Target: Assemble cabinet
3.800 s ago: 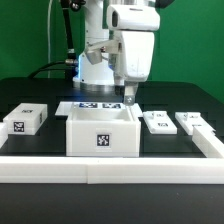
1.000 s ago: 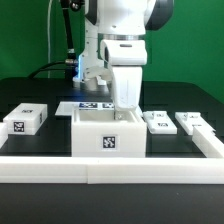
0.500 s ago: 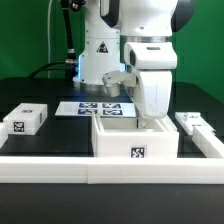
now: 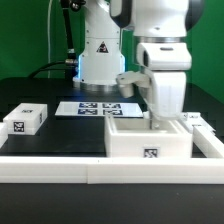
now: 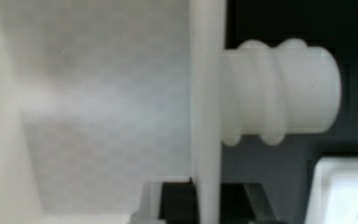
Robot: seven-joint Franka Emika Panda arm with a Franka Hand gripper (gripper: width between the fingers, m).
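The cabinet box point(image 4: 150, 142), a large open-topped white box with a tag on its front, sits at the exterior view's right against the front rail. My gripper point(image 4: 158, 120) reaches down into it and is shut on its far wall. In the wrist view the thin white wall point(image 5: 202, 100) runs between my dark fingers point(image 5: 172, 203), with a ribbed white knob point(image 5: 274, 92) sticking out of its outer side. A small white tagged panel point(image 4: 26, 119) lies at the exterior view's left. Another white piece point(image 4: 198, 121) shows just beyond the box's right corner.
The marker board point(image 4: 92, 108) lies flat behind the box by the robot base. A long low white rail point(image 4: 55, 166) runs along the front and up the exterior view's right side point(image 4: 212, 143), close to the box.
My gripper has slid the cabinet box from the middle to the exterior view's right and nearer the front rail. The box now hides one small panel that showed before.
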